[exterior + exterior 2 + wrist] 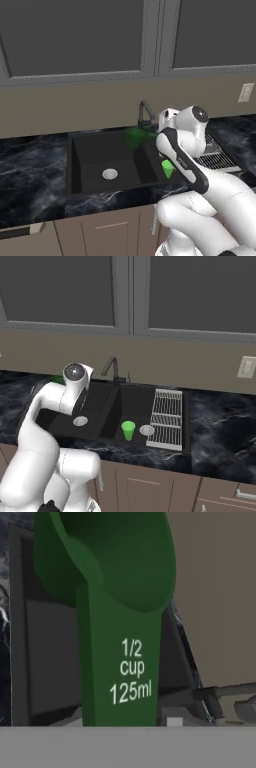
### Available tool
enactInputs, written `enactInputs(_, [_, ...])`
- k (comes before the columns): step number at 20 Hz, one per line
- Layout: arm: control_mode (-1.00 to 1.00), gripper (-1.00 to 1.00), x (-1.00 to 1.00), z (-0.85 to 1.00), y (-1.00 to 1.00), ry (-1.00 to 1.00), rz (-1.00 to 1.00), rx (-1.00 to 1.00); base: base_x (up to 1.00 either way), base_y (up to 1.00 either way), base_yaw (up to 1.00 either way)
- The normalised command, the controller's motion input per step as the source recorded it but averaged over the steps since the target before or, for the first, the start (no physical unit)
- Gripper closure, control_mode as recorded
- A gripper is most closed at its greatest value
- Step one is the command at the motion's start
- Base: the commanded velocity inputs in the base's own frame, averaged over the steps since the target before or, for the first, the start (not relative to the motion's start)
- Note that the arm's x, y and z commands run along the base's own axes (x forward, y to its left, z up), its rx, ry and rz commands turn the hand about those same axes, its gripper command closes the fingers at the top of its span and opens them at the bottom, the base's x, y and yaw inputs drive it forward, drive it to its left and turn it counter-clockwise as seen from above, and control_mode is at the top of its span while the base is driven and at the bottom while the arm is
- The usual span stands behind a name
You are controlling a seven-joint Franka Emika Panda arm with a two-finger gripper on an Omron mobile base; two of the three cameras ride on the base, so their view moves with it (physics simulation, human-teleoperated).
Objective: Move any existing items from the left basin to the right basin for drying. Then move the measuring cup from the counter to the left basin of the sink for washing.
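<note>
The measuring cup, dark green with a straight handle marked "1/2 cup 125ml", fills the hand view, its handle running down between my fingers. From the left base view the measuring cup hangs in the air over the back of the left basin, and my gripper is shut on its handle. The light-green tumbler stands upright in the right basin, near its drain. My arm covers part of that tumbler and most of the right basin in the left base view.
A dark gooseneck faucet rises at the sink's back by the divider. A white dish rack lies over the sink's right side. Black marble counter runs both ways, with a backsplash wall and cabinets behind.
</note>
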Motion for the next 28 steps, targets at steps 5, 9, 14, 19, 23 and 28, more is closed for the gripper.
enactInputs(5, [-1.00,1.00,0.39,-0.39,0.46,0.02,0.04,-0.06,0.00,0.00,0.00])
enactInputs(9, [-1.00,1.00,0.49,-0.34,0.47,0.01,0.00,-0.04,0.00,0.00,0.00])
enactInputs(14, [-1.00,1.00,0.46,-0.33,0.38,0.02,0.00,-0.02,0.00,0.00,0.00])
enactInputs(19, [-1.00,1.00,0.38,-0.36,0.32,0.02,0.00,-0.01,0.00,0.00,0.00])
enactInputs(23, [-1.00,1.00,0.34,-0.39,0.17,0.00,0.00,0.00,0.00,0.00,0.00])
enactInputs(28, [-1.00,1.00,0.20,-0.37,0.10,-0.02,0.00,0.00,0.00,0.00,0.00])
